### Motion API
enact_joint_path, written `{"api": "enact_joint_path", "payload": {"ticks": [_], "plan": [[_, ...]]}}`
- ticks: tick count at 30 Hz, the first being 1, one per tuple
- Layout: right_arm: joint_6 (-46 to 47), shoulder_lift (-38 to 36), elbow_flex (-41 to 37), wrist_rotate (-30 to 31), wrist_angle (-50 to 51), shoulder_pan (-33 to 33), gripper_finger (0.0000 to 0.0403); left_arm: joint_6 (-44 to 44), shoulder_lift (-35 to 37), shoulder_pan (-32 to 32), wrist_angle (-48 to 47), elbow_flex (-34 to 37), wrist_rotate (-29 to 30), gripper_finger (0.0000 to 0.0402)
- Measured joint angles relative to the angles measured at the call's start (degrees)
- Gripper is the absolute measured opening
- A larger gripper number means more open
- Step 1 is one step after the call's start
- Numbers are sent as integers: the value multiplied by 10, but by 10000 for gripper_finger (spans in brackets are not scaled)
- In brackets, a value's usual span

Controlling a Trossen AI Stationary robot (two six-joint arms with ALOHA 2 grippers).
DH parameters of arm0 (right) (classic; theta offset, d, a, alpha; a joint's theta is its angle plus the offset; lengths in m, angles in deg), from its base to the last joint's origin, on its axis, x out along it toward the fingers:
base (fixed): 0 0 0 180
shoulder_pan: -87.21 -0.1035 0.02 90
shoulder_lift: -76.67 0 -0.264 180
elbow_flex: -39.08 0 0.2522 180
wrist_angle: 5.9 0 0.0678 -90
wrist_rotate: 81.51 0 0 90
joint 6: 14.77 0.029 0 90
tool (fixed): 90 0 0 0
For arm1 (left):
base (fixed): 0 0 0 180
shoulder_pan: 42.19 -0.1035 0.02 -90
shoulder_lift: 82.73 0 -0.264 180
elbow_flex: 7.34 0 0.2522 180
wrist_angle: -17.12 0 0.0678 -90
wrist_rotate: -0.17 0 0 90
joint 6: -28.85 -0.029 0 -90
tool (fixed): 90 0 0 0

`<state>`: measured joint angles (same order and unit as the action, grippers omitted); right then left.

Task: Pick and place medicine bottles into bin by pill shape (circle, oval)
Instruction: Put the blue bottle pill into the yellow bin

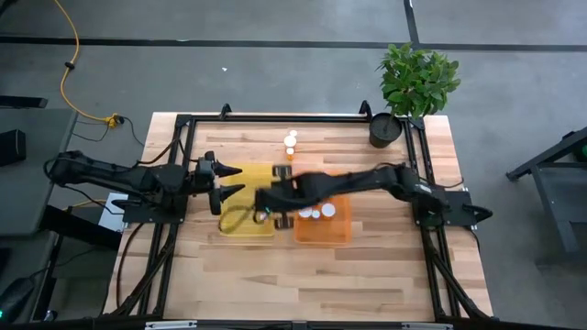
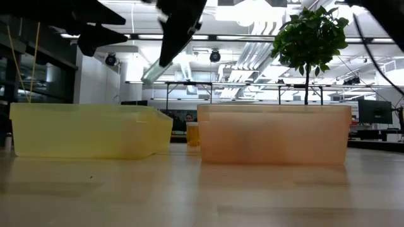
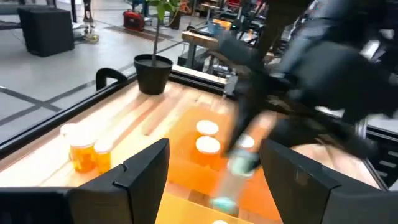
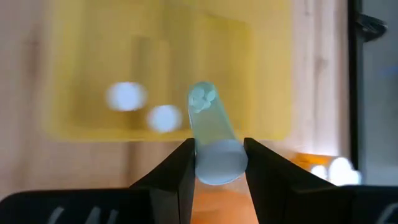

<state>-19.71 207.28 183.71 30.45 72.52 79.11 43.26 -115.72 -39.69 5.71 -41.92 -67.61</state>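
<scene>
My right gripper (image 4: 217, 148) is shut on a pale translucent medicine bottle (image 4: 210, 127) above the yellow bin (image 1: 240, 225). It also shows in the high view (image 1: 263, 203) and, with the bottle (image 2: 153, 72), in the low view. Two white-capped bottles (image 4: 126, 96) lie in the yellow bin. The orange bin (image 1: 323, 231) beside it holds several white-capped bottles (image 1: 316, 213). Three more orange bottles (image 1: 290, 142) stand on the table by its far edge. My left gripper (image 1: 235, 181) is open and empty at the yellow bin's left side. My right gripper pinches the bottle between its two fingers at its wide capped end (image 4: 217, 163). The fingers come from above, slanting down toward the table's left. The bottle is lifted clear of the bin and tilts away from the fingers, its far end (image 4: 202, 96) with the pills lowest.
A potted plant (image 1: 415, 81) stands at the table's far right corner. A black frame (image 1: 275, 117) runs round the table's edges. The two bins stand side by side at the table's middle, with bare wood on the near side (image 1: 303, 275).
</scene>
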Motion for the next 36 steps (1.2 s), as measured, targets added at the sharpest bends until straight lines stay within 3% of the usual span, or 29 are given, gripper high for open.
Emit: {"api": "enact_joint_path", "payload": {"ticks": [2, 6, 12, 18, 22, 26, 36], "plan": [[-17, 34, 44, 1, 20, 22, 105, -2, 1, 3, 2, 2, 3, 238], [-60, 44, -3, 0, 4, 52, 105, -6, 1, 7, 2, 2, 3, 238], [-15, 47, -31, -14, 8, 80, 105, -2, -2, 7, -27, 2, 6, 238], [-32, 46, -31, -15, -42, 77, 105, 19, -64, 1, -44, 3, 60, 238], [-50, 46, -31, -15, -54, 73, 106, 13, -110, -5, -20, 3, 47, 230], [-55, 46, -31, -15, -54, 71, 106, 8, -149, -14, 0, 3, 36, 200], [-66, 36, -31, -1, -34, 65, 106, -45, -186, -28, 68, 2, 6, 74]]}}
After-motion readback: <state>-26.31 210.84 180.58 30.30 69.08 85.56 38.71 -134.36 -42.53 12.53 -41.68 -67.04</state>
